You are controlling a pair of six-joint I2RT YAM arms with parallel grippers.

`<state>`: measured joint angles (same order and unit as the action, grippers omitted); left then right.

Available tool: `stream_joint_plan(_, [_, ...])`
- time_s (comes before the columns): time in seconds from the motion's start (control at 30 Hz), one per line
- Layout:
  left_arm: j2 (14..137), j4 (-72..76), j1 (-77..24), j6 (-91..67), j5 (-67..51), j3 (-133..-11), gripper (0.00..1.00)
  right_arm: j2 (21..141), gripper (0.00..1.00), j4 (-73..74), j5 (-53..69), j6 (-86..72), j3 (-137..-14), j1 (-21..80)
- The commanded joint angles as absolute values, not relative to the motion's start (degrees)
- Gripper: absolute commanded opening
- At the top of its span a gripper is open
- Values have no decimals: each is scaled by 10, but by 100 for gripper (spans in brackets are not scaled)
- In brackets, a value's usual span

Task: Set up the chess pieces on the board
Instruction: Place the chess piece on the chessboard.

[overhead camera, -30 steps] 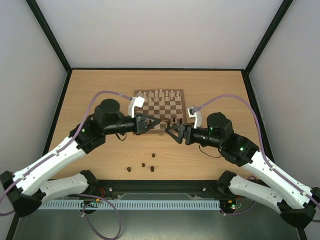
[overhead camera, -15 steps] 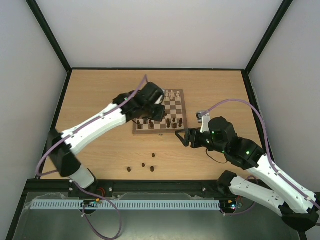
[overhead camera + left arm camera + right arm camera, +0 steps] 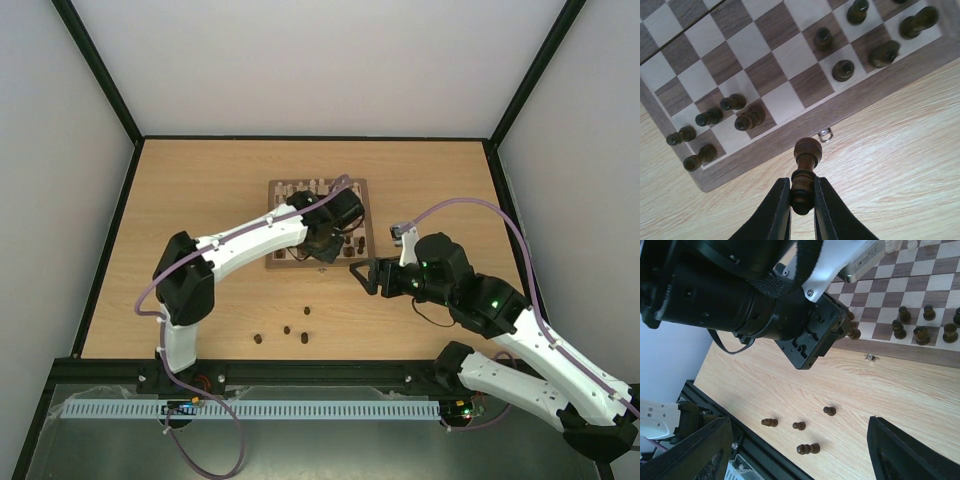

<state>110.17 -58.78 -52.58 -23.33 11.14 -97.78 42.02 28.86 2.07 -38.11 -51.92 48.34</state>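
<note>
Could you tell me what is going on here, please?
The left tool is pinching a dark chess piece at the board's near edge, beside the clasp. Other dark pieces stand on the board's near rows, and four loose pieces lie on the table. The right tool hangs open and empty beside the board.
</note>
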Motion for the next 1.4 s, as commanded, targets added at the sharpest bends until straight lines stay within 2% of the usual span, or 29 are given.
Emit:
stream_joint_plan(0.0, [1123,-628,-522,-217,147,-1007,3,422,75,292,32,-373,-520,482])
stream_joint_plan(0.57, [1211,-635,-497,-188,141,-1056,3,409,76,284,42,-368,-499,481])
stream_joint_plan(1.13, [1232,-632,-488,-180,123,-1066,3,404,77,284,44,-366,-492,481])
stream_joint_plan(1.37, [1261,-647,-496,-174,111,-1115,3,402,78,282,46,-366,-490,482])
